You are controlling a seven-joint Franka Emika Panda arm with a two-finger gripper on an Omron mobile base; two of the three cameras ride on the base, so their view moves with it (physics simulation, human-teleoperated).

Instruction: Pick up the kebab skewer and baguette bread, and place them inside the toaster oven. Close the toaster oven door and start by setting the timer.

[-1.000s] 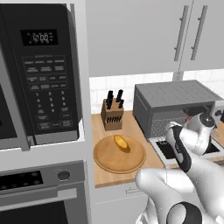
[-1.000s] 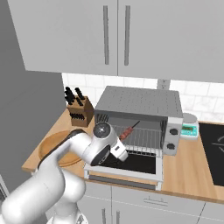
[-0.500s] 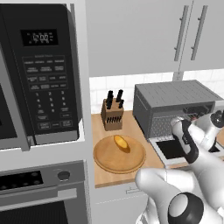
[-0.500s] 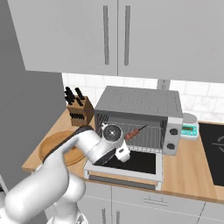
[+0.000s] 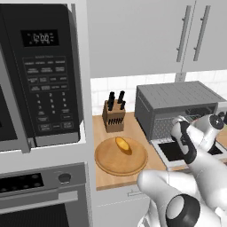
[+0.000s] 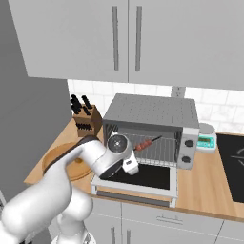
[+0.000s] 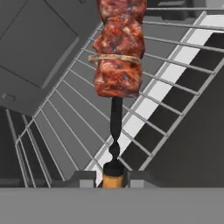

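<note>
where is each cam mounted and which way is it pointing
Left base view: behind the arm's left, facing counter and toaster oven; arm lower right.
Right base view: behind its right, into the open oven; arm lower left.
Hand view: on the hand, along the gripper holding the kebab skewer over the rack.
Both base views share the baguette bread on the board.

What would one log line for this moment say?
pincer: shut on kebab skewer | skewer: over rack inside toaster oven | toaster oven door: open | baguette bread: on wooden board
</note>
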